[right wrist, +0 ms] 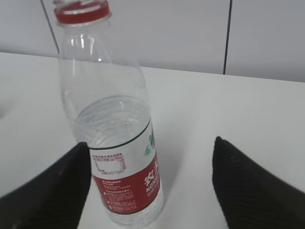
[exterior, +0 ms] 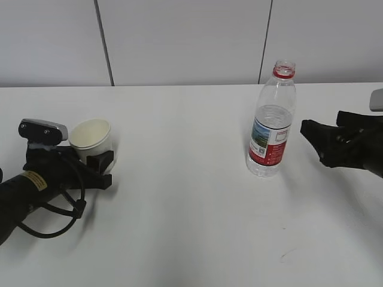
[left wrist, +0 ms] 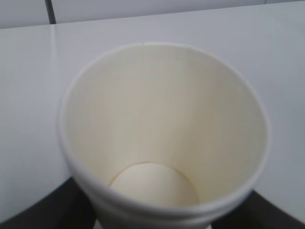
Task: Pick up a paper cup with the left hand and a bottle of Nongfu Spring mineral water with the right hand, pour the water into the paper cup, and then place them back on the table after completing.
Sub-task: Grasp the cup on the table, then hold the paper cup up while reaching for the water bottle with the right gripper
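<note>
A white paper cup [exterior: 91, 135] stands upright at the left of the white table [exterior: 179, 209]. It fills the left wrist view [left wrist: 162, 119] and is empty. My left gripper [exterior: 99, 158], on the yellow-stickered arm, is shut on the cup's lower wall, with black fingers [left wrist: 43, 207] against both sides. An uncapped Nongfu Spring bottle [exterior: 272, 128] with a red-and-white label stands at centre right, over half full of clear water [exterior: 274, 112]. My right gripper [exterior: 308, 133] is open and empty just right of it. In the right wrist view the bottle [right wrist: 112, 129] stands ahead of the open gripper [right wrist: 151, 157], nearer the left finger.
A grey panelled wall [exterior: 179, 42] rises behind the table's back edge. A black cable loop [exterior: 54, 222] hangs from the left arm onto the table. A faint scuff [exterior: 287, 256] marks the front right of the tabletop.
</note>
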### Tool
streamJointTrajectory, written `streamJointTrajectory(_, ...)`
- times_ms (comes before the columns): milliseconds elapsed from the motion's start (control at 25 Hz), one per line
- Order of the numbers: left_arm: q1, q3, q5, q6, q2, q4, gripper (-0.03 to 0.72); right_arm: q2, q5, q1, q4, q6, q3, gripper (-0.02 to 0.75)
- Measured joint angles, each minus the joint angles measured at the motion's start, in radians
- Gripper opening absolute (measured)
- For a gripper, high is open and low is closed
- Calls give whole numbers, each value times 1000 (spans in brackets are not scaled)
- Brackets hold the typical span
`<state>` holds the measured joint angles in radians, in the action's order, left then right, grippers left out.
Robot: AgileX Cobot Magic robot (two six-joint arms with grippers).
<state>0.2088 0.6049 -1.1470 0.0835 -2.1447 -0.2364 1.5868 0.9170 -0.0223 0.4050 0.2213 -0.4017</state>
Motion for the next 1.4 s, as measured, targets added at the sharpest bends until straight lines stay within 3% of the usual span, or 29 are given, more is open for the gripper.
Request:
streamJointTrajectory(640, 0, 0, 0, 0, 0, 0, 408, 165, 202, 0, 21, 1, -2, 587)
streamJointTrajectory(1400, 0, 0, -3, 0, -1, -1, 407, 368, 224, 0, 100, 2, -125, 643)
